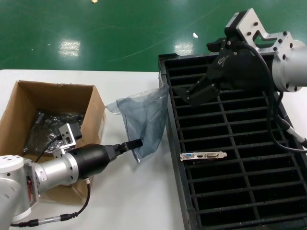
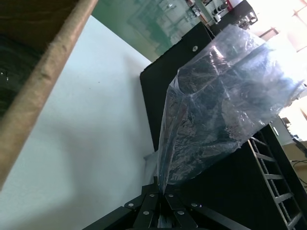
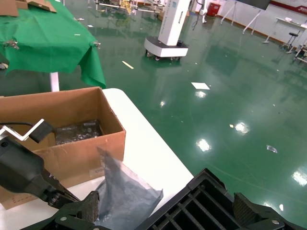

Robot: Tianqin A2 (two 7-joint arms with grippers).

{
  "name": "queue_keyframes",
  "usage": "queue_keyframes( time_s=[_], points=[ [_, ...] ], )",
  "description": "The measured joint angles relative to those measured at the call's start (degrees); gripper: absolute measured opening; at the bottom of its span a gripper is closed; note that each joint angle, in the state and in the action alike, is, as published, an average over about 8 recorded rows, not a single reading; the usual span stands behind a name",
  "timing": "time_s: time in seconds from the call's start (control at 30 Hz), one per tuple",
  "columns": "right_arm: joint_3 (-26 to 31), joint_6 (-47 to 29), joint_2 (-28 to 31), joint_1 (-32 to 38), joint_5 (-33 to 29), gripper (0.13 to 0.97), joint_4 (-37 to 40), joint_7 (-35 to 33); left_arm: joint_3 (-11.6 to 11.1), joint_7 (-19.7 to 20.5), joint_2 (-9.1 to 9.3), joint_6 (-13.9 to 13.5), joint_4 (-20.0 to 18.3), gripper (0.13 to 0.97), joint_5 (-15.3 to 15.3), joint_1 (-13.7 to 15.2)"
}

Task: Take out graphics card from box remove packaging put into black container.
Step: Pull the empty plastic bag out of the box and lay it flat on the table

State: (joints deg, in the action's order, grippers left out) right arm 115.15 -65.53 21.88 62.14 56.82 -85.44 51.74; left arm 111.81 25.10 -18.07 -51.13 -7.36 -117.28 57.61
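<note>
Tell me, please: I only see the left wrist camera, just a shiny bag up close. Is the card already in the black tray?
Observer: Yes. In the head view the graphics card lies in a slot of the black container, silver bracket showing.
Operator: Who holds the bag?
Observer: The left gripper pinches the packaging at its lower end, between the box and the tray. The bag hangs open and looks empty.
Operator: Where is the other arm?
Observer: The right gripper hovers open above the far end of the tray, holding nothing.
Operator: Anything left in the box?
Observer: The right wrist view shows more shiny wrapped items at its bottom.
</note>
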Motion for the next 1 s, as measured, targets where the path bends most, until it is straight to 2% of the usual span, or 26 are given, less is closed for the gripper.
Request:
queue_keyframes(
  time_s=[0.13, 0.23, 0.33, 0.53, 0.63, 0.73, 1.0],
  points=[
    [0.03, 0.02, 0.02, 0.01, 0.02, 0.966, 0.0, 0.01, -1.6, 0.21, 0.14, -0.35, 0.59, 0.139, 2.01, 0.51],
    [0.05, 0.03, 0.03, 0.01, 0.03, 0.966, 0.0, 0.02, -2.45, 1.55, -0.4, -0.32, -1.37, 0.139, 3.45, -0.15],
    [0.06, 0.04, 0.04, 0.02, 0.04, 0.966, 0.0, 0.03, -2.72, 4.75, -1.77, 0.23, -6.18, 0.139, 4.98, -2.0],
    [0.09, 0.06, 0.06, 0.03, 0.05, 0.966, 0.0, 0.05, -2.01, 14.74, -6.27, 2.33, -20.43, 0.139, 8.11, -7.7],
    [0.1, 0.07, 0.07, 0.03, 0.06, 0.966, 0.0, 0.05, -1.78, 18.75, -8.16, 3.12, -25.9, 0.139, 9.32, -9.88],
    [0.11, 0.08, 0.07, 0.04, 0.07, 0.966, 0.0, 0.06, -1.87, 20.92, -9.17, 3.31, -28.92, 0.139, 10.05, -11.05],
    [0.14, 0.09, 0.09, 0.05, 0.08, 0.966, 0.0, 0.07, -2.85, 22.46, -9.94, 2.23, -32.44, 0.139, 10.39, -12.35]
  ],
)
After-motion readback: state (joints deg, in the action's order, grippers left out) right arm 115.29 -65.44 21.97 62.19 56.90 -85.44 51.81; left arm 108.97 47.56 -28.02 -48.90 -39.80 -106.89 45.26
